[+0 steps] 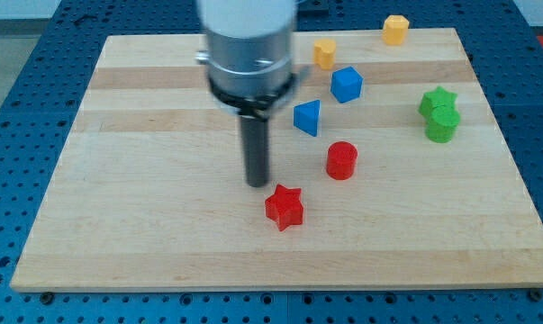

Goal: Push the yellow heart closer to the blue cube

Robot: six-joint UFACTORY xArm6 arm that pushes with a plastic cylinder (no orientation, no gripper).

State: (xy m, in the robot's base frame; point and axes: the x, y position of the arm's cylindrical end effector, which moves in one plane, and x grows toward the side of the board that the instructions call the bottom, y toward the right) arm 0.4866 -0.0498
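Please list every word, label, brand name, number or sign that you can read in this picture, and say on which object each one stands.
None: no readable text shows anywhere.
The wooden board, the coloured blocks such as the red star and the blue cube, and the arm's grey housing above my tip all carry no marks.

A pale wooden board (163, 261) lies on a blue table (19, 54) — perforated (evenly lit).

Arm housing (249, 40) blurred, cut off at view's top; wooden board (118, 261) partly hidden behind it.
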